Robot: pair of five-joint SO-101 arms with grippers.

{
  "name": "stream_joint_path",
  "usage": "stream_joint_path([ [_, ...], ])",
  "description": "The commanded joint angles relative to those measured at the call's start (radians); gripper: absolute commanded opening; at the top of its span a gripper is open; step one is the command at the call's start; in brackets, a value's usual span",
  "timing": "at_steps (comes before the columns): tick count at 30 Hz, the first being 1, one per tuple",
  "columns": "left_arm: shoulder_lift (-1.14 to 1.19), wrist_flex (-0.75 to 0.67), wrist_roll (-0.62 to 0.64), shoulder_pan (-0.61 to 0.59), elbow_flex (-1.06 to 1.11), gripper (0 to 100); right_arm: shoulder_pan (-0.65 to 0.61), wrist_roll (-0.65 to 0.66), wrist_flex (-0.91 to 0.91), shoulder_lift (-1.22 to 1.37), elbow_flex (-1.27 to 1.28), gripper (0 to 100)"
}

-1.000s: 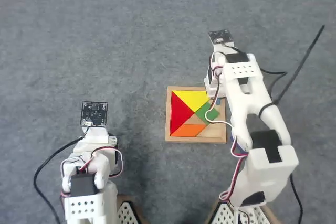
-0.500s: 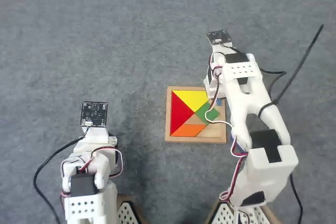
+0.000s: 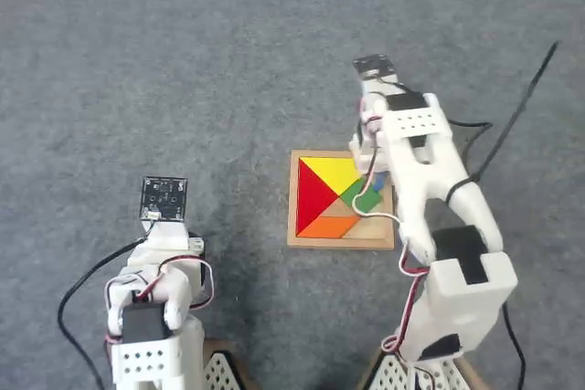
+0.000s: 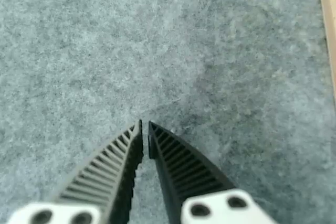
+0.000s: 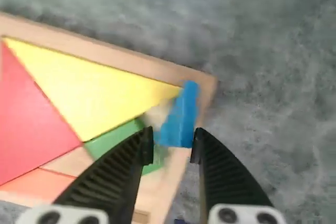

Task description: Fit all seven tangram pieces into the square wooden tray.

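Fingers (image 5: 123, 169) of the right gripper (image 5: 170, 136) are pinched on a small blue tangram piece (image 5: 179, 115). It stands up on its edge between the black ridged pads, tilted, right over the corner of the square wooden tray (image 5: 126, 59).

Inside the tray a big yellow triangle (image 5: 94, 93) runs along the rim next to the blue piece. A big red triangle (image 5: 26, 129) lies edge to edge with it. A green piece (image 5: 113, 141) sits just under the gripper tips, and an orange piece (image 5: 26, 184) sits at the far side.

From the high view the tray (image 3: 292, 200) sits on the grey felt tabletop (image 3: 183, 89) with the right arm (image 3: 420, 162) stretched over its corner. Some bare wood (image 3: 373, 227) shows beside the orange piece.

The left gripper (image 4: 145, 125) has its fingers pressed nearly together with nothing between them. It hangs over plain grey felt, well apart from the tray.
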Motion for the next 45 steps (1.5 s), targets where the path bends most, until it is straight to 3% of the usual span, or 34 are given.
stream_joint_path([
  [1, -0.018, 0.003, 0.017, -0.002, -0.013, 2, -0.067, 0.014, -0.004, -0.016, -0.026, 12.9],
  [26, -0.018, 0.003, 0.017, -0.002, -0.013, 2, -0.067, 0.083, -0.094, 0.081, 0.032, 12.6],
  [32, -0.018, 0.003, 0.017, -0.002, -0.013, 2, -0.053, 0.078, -0.039, -0.094, 0.038, 12.6],
  [37, -0.018, 0.003, 0.017, -0.002, -0.013, 2, 0.03, 0.064, 0.088, -0.298, 0.084, 12.6],
  [40, -0.018, 0.003, 0.017, -0.002, -0.013, 2, 0.088, 0.169, 0.131, -0.374, 0.199, 12.8],
  [45, -0.018, 0.003, 0.017, -0.002, -0.013, 2, 0.14, 0.569, 0.142, -0.473, 0.479, 13.0],
])
